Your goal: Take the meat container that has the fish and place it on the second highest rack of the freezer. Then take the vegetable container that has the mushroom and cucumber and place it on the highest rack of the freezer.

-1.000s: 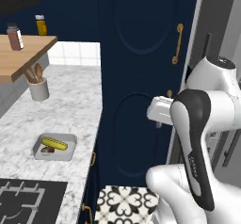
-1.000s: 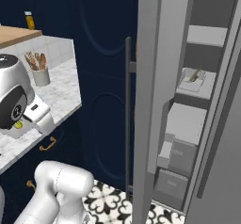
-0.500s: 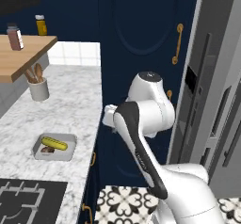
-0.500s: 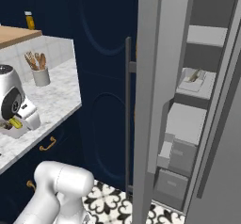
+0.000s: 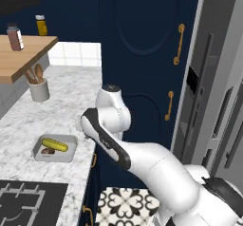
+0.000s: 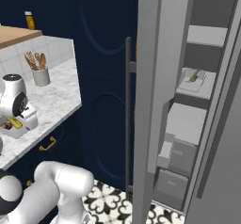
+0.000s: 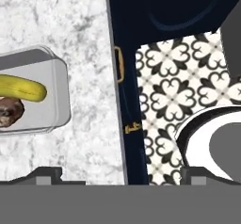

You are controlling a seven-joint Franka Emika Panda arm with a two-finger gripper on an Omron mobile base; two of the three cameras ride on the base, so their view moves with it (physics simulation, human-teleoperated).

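Two items in my vegetable container (image 5: 55,148): cucumber (image 5: 54,145), mushroom (image 5: 47,151). Gripper (image 7: 120,171) over counter edge (image 7: 84,138), jaws spread, holding nothing.

1. I see a marble counter (image 5: 71,101) carrying a grey vegetable container (image 5: 53,148) near its front edge, with the cucumber (image 5: 54,144) and mushroom (image 5: 47,150) inside.
2. Farther back stands a utensil cup (image 5: 38,89).
3. The freezer's (image 6: 155,77) second highest rack (image 6: 207,84) carries the fish container (image 6: 192,82).

The hand view's left edge cuts the cucumber (image 7: 21,89) and mushroom (image 7: 10,112) — tray (image 7: 59,84) too.
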